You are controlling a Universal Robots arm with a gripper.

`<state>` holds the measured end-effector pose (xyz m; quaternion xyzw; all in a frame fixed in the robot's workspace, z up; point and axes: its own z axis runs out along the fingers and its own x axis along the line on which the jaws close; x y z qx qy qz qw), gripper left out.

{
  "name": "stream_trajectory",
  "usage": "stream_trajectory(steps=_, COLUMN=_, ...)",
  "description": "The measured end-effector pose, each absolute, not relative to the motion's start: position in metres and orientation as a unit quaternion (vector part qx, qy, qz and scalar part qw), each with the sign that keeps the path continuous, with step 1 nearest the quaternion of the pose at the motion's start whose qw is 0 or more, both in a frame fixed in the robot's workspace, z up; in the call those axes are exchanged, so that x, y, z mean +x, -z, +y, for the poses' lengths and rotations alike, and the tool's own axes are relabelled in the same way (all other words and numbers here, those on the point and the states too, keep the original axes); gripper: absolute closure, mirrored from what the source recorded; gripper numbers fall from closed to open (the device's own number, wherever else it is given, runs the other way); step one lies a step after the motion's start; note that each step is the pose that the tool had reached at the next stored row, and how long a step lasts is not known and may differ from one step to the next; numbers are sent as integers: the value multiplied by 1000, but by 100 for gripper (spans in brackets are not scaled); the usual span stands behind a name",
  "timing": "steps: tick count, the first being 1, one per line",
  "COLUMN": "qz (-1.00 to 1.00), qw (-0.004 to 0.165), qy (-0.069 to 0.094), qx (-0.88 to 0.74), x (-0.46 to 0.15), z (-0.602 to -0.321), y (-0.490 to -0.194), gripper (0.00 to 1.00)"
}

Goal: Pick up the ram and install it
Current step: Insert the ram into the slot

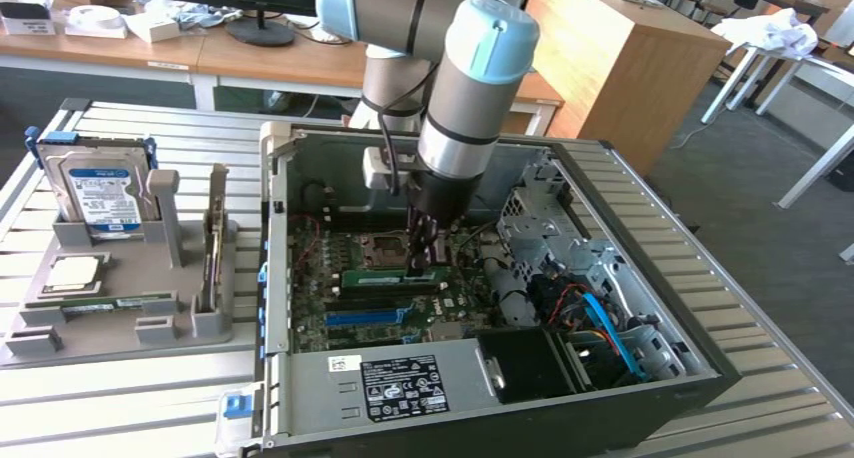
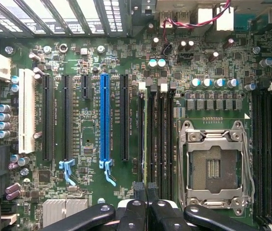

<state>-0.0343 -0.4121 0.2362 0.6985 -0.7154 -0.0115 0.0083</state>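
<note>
The open computer case (image 1: 276, 178), a sheet-metal box lying on its side on the slatted metal surface (image 1: 134, 398), holds a green motherboard (image 2: 88, 192) dense with small round capacitors. It also holds a boxy power supply (image 1: 400, 383) with a white label and a bundle of blue cable (image 1: 601, 323) at the exterior view's right. On the board sit a long blue expansion slot (image 2: 105, 118), a white one (image 2: 26, 110), several black ones, and the CPU socket (image 2: 213, 166), a square steel frame around a grid of contacts. The ram (image 1: 394, 275), a long thin green stick, stands on edge in the bank of black memory slots (image 2: 162, 139) just beside the socket. The gripper (image 1: 429, 265) reaches down into the case over that stick. Its black fingertips (image 2: 139, 186) are pressed together right above the slot line, and I cannot tell whether they pinch the stick's top edge or only rest on it. To the exterior view's left, a grey plastic holder (image 1: 200, 323) with moulded pockets carries a silver hard drive (image 1: 94, 193) with a blue and white label standing upright. It also carries a small square silver processor chip (image 1: 74, 270) lying flat, and a second green memory stick (image 1: 100, 303) lying along its front channel.
</note>
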Motion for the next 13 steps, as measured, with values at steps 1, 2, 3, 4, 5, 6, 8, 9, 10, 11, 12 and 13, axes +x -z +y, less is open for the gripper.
stream_trajectory(steps=1, qz=-715, qw=8, qy=11, qx=699, x=-34, z=-412, y=-236, gripper=89)
stream_trajectory(steps=2, qz=-715, qw=8, qy=11, qx=699, x=-34, z=-412, y=-236, gripper=89)
stream_trajectory(steps=3, qz=-715, qw=8, qy=11, qx=699, x=-34, z=-412, y=-236, gripper=89)
stream_trajectory(steps=4, qz=-715, qw=8, qy=11, qx=699, x=-34, z=-412, y=-236, gripper=89)
stream_trajectory(steps=5, qz=-715, qw=8, qy=11, qx=699, x=-34, z=-412, y=-236, gripper=89)
stream_trajectory(steps=6, qz=-715, qw=8, qy=12, qx=699, x=-34, z=-412, y=-235, gripper=89)
stream_trajectory(steps=8, qz=-715, qw=8, qy=12, qx=699, x=-34, z=-412, y=-235, gripper=89)
stream_trajectory(steps=9, qz=-715, qw=8, qy=12, qx=699, x=-34, z=-412, y=-235, gripper=89)
stream_trajectory(steps=10, qz=-715, qw=8, qy=11, qx=699, x=-34, z=-412, y=-235, gripper=89)
stream_trajectory(steps=11, qz=-715, qw=8, qy=12, qx=699, x=-34, z=-412, y=-235, gripper=89)
stream_trajectory(steps=12, qz=-715, qw=8, qy=12, qx=699, x=-34, z=-412, y=-235, gripper=89)
stream_trajectory(steps=13, qz=-715, qw=8, qy=12, qx=699, x=-34, z=-413, y=-235, gripper=89)
